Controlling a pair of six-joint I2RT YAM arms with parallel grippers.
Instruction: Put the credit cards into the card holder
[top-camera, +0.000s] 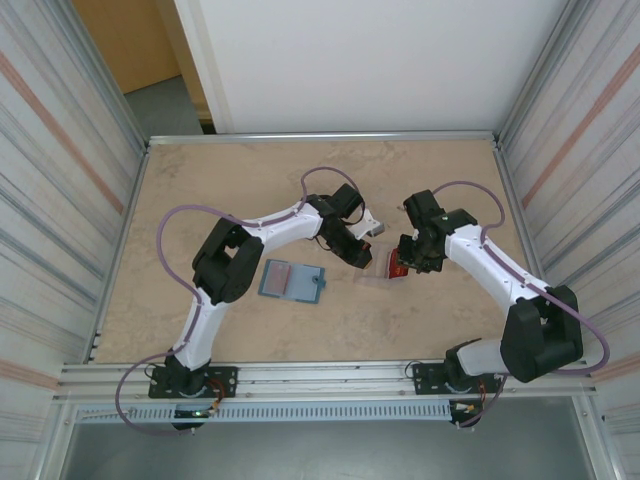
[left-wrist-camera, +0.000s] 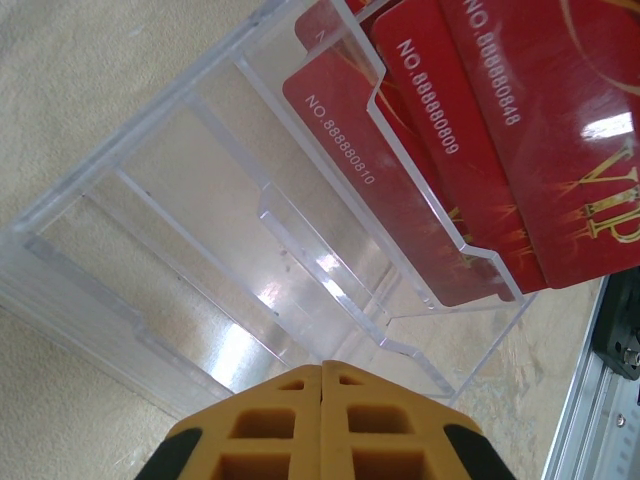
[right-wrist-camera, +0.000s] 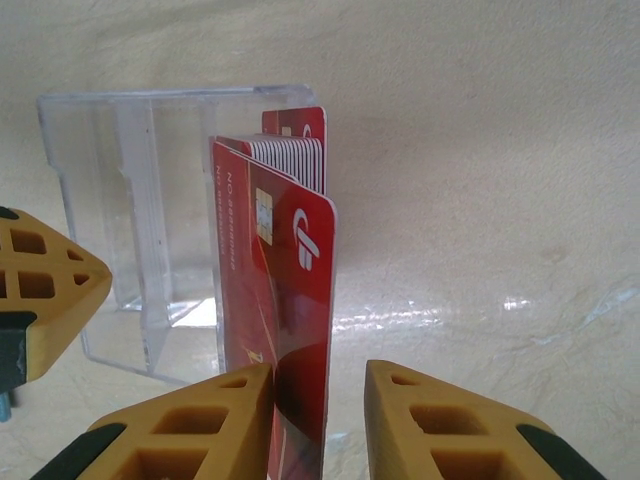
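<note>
Several red credit cards (left-wrist-camera: 480, 150) stand in the slots of a clear plastic case (left-wrist-camera: 200, 250) at the table's middle. My left gripper (left-wrist-camera: 322, 375) is shut with nothing in it, its tips at the left edge of that case (top-camera: 372, 278). My right gripper (right-wrist-camera: 318, 372) is open around the front red card (right-wrist-camera: 290, 260): the left finger touches the card and the right finger stands a gap away from it. The teal-blue card holder (top-camera: 292, 281) lies flat on the table to the left of both grippers (top-camera: 364, 262) (top-camera: 405, 262), with a pinkish patch on its left half.
The left gripper's yellow finger (right-wrist-camera: 50, 290) shows beside the clear case (right-wrist-camera: 130, 220) in the right wrist view. Pale striped walls (top-camera: 60, 200) close in the table on both sides, and a rail (top-camera: 330, 378) runs along its near edge.
</note>
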